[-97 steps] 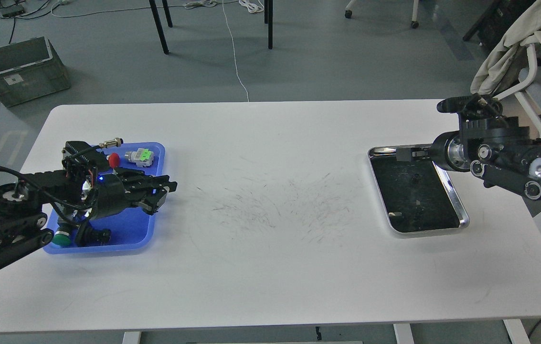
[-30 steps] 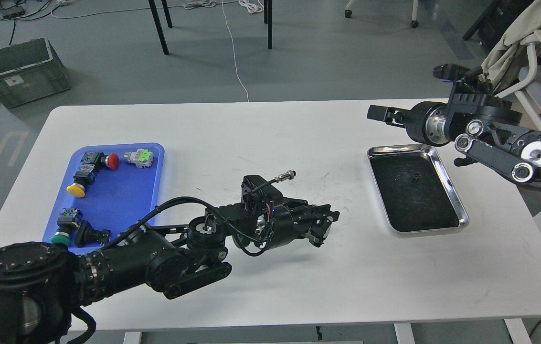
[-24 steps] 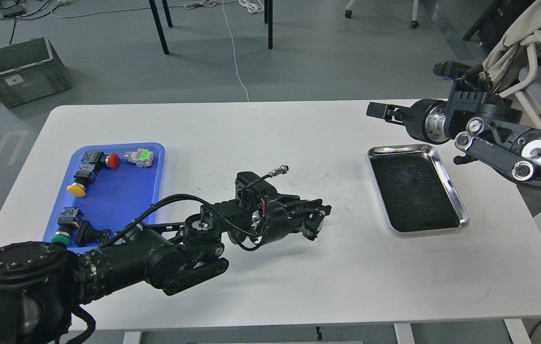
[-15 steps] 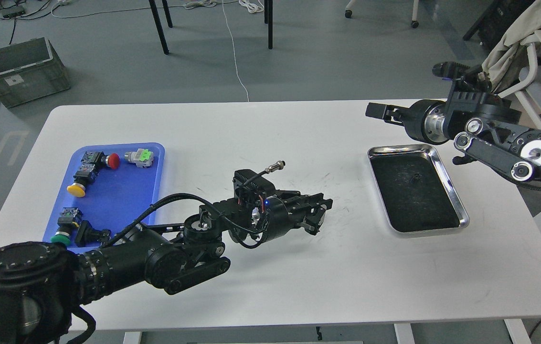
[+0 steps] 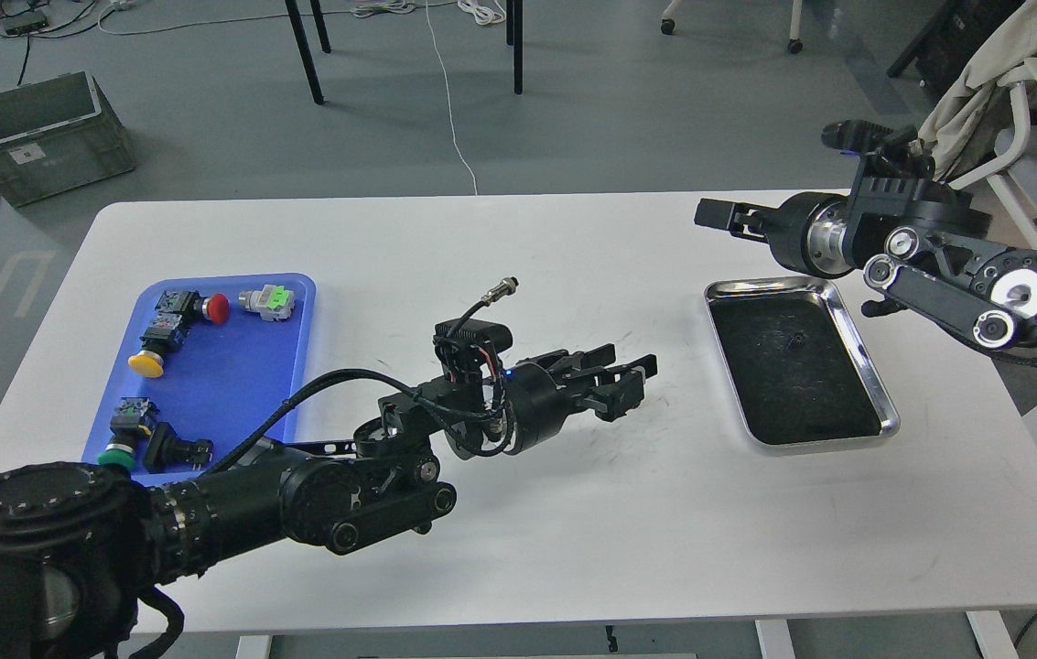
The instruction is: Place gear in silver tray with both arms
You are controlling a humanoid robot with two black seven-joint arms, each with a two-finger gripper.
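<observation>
Head view, one entry per item

Silver tray [image 5: 888, 423]: rectangular, shiny raised rim, dark floor, flat on the right side of the white table [image 5: 518, 567]. A small dark speck sits near the middle of its floor; too small to say what it is. Judged light, rigid and smooth-rimmed, likely to skate on the tabletop if nudged, so any release wants to come from above, clear of the rim.

Gear: not identifiable with certainty. No gear-shaped piece can be told apart from the black fingers of either arm.

Left gripper [image 5: 632, 383]: over the table middle, pointing toward the silver tray, well apart from it. Fingers are spread wide open; whether they hold anything cannot be told, the tips being only dark shapes against the white table.

Right gripper [image 5: 712, 213]: above the far table edge, beyond the tray's far rim, pointing left. Seen small and side-on; finger state cannot be told.

Blue tray [image 5: 234, 384]: left side of table, holding assorted push-button switches: red cap [image 5: 218, 308], yellow cap [image 5: 145, 363], green cap [image 5: 118, 452], a green-and-grey block [image 5: 267, 301].

Handling note, as judgement: a small gear would be hard, light and stiff, not fragile, prone to slip or roll from a pinch on its teeth. Best held across the flat faces or by opposite points of the rim, and let go low over the tray floor
</observation>
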